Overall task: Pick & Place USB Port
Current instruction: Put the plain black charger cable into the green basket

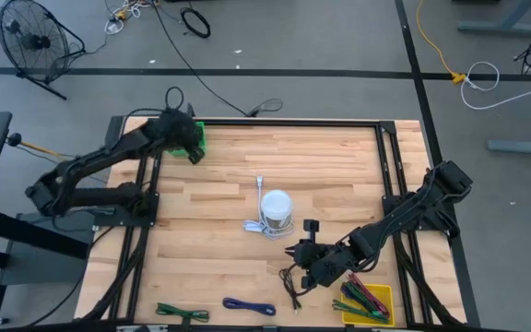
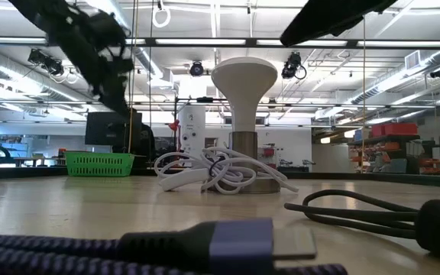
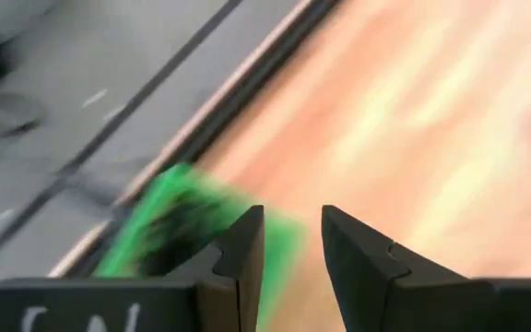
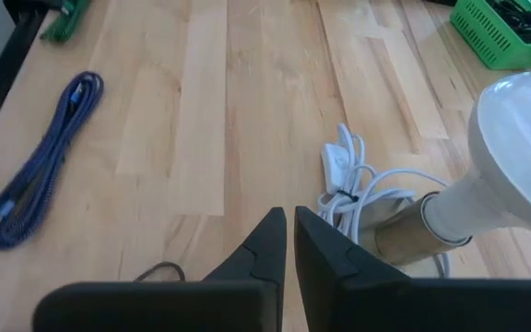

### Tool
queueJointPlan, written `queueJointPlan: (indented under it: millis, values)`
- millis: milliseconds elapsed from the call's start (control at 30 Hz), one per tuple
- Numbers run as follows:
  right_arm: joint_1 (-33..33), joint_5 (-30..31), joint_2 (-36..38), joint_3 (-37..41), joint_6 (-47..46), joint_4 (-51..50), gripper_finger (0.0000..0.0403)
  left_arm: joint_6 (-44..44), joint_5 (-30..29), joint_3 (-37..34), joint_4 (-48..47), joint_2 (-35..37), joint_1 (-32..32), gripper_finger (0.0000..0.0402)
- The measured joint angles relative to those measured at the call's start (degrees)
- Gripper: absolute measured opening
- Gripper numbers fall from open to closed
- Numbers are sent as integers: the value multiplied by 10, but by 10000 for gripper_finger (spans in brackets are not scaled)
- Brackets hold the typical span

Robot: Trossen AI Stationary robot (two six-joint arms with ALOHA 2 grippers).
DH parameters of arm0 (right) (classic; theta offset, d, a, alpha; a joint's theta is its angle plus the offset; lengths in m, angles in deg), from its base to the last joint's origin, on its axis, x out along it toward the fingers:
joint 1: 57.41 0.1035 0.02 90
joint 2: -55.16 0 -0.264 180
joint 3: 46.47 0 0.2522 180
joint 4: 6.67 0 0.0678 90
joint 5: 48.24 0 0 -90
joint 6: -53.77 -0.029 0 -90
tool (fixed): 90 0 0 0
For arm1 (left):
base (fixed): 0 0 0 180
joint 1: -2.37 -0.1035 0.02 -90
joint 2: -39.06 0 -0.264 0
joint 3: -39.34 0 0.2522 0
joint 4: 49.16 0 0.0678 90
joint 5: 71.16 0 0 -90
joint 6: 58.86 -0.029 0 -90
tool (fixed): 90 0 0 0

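Observation:
My left gripper hangs open over the table's far left corner, above the near edge of a green basket that holds dark cables; nothing is between its fingers. My right gripper is shut and holds nothing that shows. It hovers near the table's front, just on the near side of a white lamp. A black cable lies on the wood under it. A blue braided USB cable lies coiled by the near edge, its plug close in the low view.
The lamp's white cord lies bundled at its base. A green cable lies at the near edge. A yellow tray with several cables sits at the near right. Bare wood stretches between the two arms.

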Motion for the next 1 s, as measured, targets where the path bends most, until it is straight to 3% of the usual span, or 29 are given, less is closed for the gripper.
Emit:
queueJointPlan:
  millis: [233, 367, 467, 633, 733, 867, 1000]
  values:
    - [-1, 0, 0, 0, 0, 21, 27, 156, 243, 1, -4, 120, 102, 117]
    - [-3, 0, 0, 0, 0, 22, 27, 234, 287, 1, -3, 159, 183, 117]
    - [-6, 0, 0, 0, 0, 34, 27, 268, 269, 1, 11, 170, 254, 117]
    - [-7, -27, 0, 0, 4, 76, 27, 295, 177, 1, 40, 167, 367, 117]
    - [-4, -81, 0, 0, 1, 111, 27, 294, 104, 0, 42, 161, 421, 117]
    - [11, -204, 0, 0, -23, 149, 27, 295, 43, 0, 57, 145, 475, 117]
    - [39, -199, 0, 0, -85, 177, 29, 303, 5, 0, 74, 124, 520, 117]
